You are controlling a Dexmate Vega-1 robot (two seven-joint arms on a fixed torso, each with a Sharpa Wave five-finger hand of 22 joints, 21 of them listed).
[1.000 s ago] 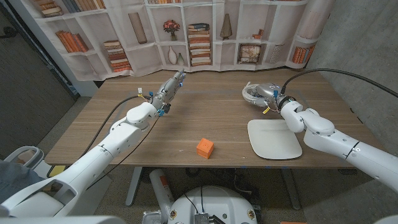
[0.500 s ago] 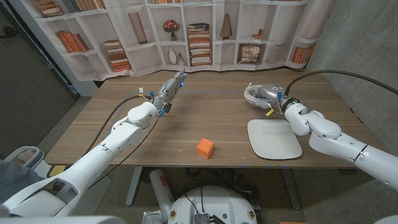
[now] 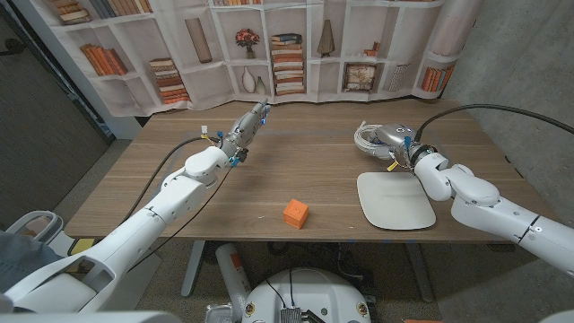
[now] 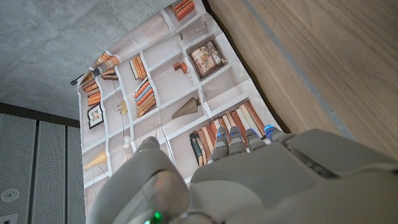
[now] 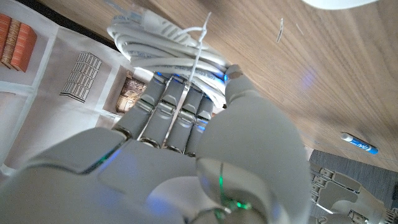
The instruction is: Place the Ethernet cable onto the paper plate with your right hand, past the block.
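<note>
Now the right robot hand (image 3: 400,144) has closed around the Ethernet cable (image 3: 367,135).

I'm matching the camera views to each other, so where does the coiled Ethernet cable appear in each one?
Head view: the Ethernet cable is held coiled above the table's far right, beyond the paper plate, at the right hand.
Left wrist view: not in it.
Right wrist view: the white coil sits just past the right hand's fingers.
Shared landmark: the bookshelf backdrop behind the table.

A printed bookshelf backdrop (image 3: 287,49) hangs behind the wooden table (image 3: 296,170), perhaps fabric.
</note>
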